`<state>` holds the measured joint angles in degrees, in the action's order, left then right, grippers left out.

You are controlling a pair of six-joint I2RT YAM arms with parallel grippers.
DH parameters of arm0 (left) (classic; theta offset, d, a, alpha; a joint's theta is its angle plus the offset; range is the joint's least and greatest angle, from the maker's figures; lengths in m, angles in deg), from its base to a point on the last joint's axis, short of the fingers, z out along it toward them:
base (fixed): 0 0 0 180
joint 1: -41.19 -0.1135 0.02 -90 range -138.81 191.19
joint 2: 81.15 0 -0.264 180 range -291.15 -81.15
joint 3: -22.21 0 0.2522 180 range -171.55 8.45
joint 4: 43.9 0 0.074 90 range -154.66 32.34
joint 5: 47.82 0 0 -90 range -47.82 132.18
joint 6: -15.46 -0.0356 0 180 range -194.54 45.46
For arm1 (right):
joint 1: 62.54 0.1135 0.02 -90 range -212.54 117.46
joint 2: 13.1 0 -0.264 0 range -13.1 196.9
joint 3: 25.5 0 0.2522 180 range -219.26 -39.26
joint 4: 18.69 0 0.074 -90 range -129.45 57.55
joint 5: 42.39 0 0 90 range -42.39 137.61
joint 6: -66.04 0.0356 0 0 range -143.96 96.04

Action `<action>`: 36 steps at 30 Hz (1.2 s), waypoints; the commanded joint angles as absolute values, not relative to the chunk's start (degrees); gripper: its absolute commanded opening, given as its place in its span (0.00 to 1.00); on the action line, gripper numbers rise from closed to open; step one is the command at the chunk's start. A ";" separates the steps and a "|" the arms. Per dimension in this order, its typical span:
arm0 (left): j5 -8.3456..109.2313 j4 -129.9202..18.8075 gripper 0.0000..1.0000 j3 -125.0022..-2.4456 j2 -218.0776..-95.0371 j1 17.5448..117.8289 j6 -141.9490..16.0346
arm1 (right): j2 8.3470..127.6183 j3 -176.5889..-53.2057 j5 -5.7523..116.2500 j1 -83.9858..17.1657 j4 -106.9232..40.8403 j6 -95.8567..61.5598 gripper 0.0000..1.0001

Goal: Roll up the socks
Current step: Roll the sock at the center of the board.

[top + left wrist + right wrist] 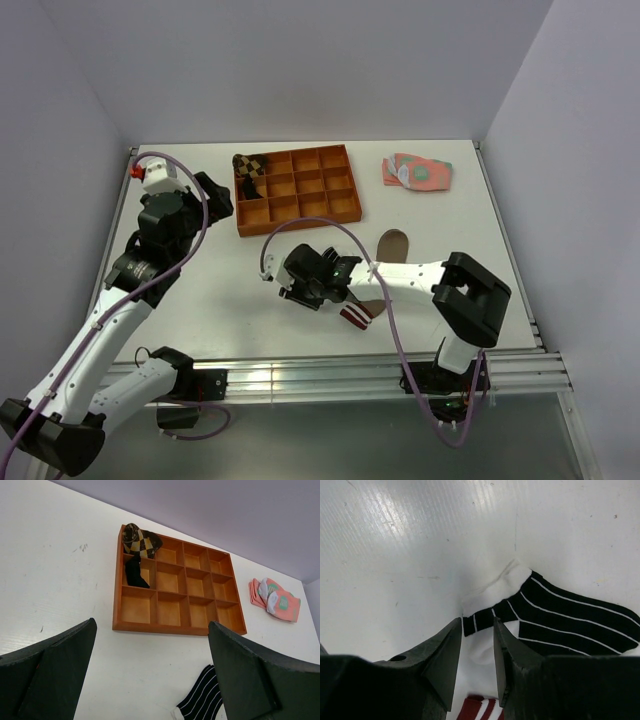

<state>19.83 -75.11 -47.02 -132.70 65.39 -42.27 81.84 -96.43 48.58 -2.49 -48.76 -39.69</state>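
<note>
Right gripper [477,647] jaws nearly together, pinching black striped sock [570,625] by its white edge | tan sock [393,243] flat beside it, in front of tray [300,228] | left gripper [152,627] jaws wide apart, idle | checkered roll visible in tray; other rolling seemingly ahead

Counts: 1 tabletop [230,300]. 2 arms, left arm [100,330] and right arm [410,275], 1 tool each: left tool [152,621], right tool [477,625]. 1 orange tray [165,629] toward the far edge, 12 compartments, 3 rows of 4. Socks: 1 black striped sock [570,620] and 1 tan-brown sock [393,243], both toward the near edge. 1 rolled checkered sock [140,539] in the tray. 1 stack of pink-and-green socks [418,172] by the far right corner, at least 2, exact count unclear.
</note>
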 commanded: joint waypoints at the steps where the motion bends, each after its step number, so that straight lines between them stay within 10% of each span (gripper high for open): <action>1: 21.08 -74.18 0.99 -47.01 -132.39 64.74 -41.75 | 83.23 -99.38 47.78 -1.63 -48.27 -38.29 0.39; 30: 23.02 -73.83 1.00 -46.75 -133.97 64.30 -41.75 | 92.37 -101.84 52.87 -3.82 -51.78 -37.06 0.40; 36: 23.11 -74.36 0.99 -45.61 -135.20 64.30 -37.37 | 91.76 -102.89 57.62 -7.69 -54.59 -38.28 0.15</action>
